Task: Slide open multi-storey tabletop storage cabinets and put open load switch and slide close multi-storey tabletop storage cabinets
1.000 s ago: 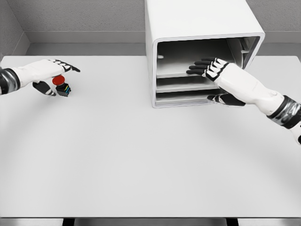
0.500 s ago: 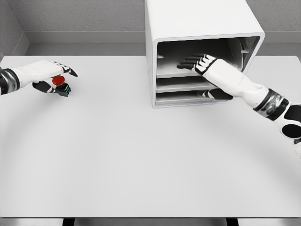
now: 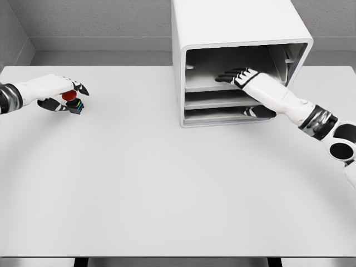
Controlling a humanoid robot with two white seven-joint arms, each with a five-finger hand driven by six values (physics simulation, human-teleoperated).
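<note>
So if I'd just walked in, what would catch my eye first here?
Probably the big white cabinet at the back of the table, with the right hand reaching into its open top compartment, fingers spread. Then the one spot of colour: a red-capped switch at the far left, with the left hand closing around it.

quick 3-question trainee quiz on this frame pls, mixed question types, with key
1. True or false: the right hand reaches into the top compartment of the white storage cabinet.
2. Which hand is closed on the red-topped load switch? A) left hand B) right hand C) neither
3. Fill in: the cabinet stands at the ___ edge of the table, as the head camera sees it.

Key: 1 true; 2 C; 3 far. The right hand's fingers are spread and hold nothing. The switch sits at the table's left side, well apart from the cabinet.
</note>
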